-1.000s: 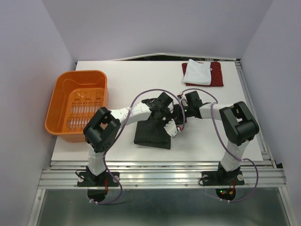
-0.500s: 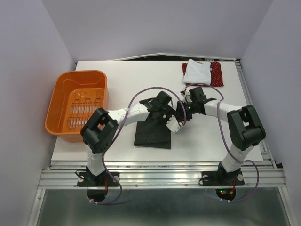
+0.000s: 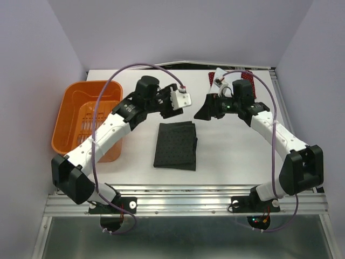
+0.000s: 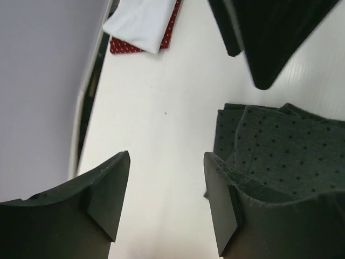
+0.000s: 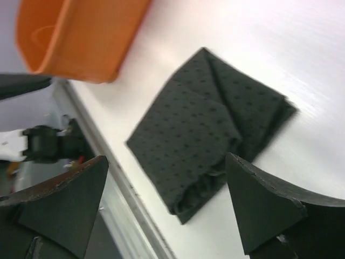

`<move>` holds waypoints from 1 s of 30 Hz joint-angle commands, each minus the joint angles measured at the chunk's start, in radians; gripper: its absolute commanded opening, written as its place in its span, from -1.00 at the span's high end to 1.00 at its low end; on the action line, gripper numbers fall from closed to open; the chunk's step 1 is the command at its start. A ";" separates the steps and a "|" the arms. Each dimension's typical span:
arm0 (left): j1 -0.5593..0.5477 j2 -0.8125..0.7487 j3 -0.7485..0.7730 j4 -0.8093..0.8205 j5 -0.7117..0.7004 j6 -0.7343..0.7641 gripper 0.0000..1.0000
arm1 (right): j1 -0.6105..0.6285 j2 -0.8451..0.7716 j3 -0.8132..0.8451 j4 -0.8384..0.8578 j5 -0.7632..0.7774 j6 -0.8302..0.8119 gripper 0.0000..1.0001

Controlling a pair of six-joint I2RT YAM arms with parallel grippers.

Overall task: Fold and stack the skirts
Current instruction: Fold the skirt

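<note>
1. Now that both hands are up off the cloth they crowded a second ago, the left hand (image 4: 167, 162) and right hand (image 5: 167, 159) hang empty, fingers apart.
2. Below and between them, the dark grey skirt (image 3: 175, 145) lies folded on the surface (image 3: 232, 156).
3. Beyond the right hand, the white skirt (image 4: 140, 21) sits on the red skirt (image 4: 123, 47); stacking the grey one likely remains.
4. Both arms reach forward and inward.

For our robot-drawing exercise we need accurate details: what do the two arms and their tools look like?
Both the left arm and right arm have white tubular links joined by chunky black joints, with a thin purple cable looping alongside each. The left tool and right tool each end in two dark, wedge-shaped fingers with flat inner faces.
</note>
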 commanded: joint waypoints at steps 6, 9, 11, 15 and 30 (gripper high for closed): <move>0.200 0.062 -0.263 0.371 0.598 -0.925 -0.32 | 0.151 0.101 -0.211 0.598 -0.381 0.613 -0.96; 0.202 0.131 -0.343 0.564 0.637 -1.117 -0.29 | 0.171 0.157 -0.353 0.861 -0.414 0.733 -0.96; 0.208 0.179 -0.372 0.628 0.648 -1.176 -0.27 | 0.171 0.195 -0.384 0.851 -0.420 0.666 -0.96; 0.222 0.330 -0.424 0.722 0.612 -1.265 -0.20 | 0.171 0.298 -0.384 0.723 -0.430 0.564 -0.95; 0.294 0.310 -0.562 0.721 0.420 -1.521 -0.12 | -0.025 0.662 0.321 -0.277 0.028 -0.322 -0.76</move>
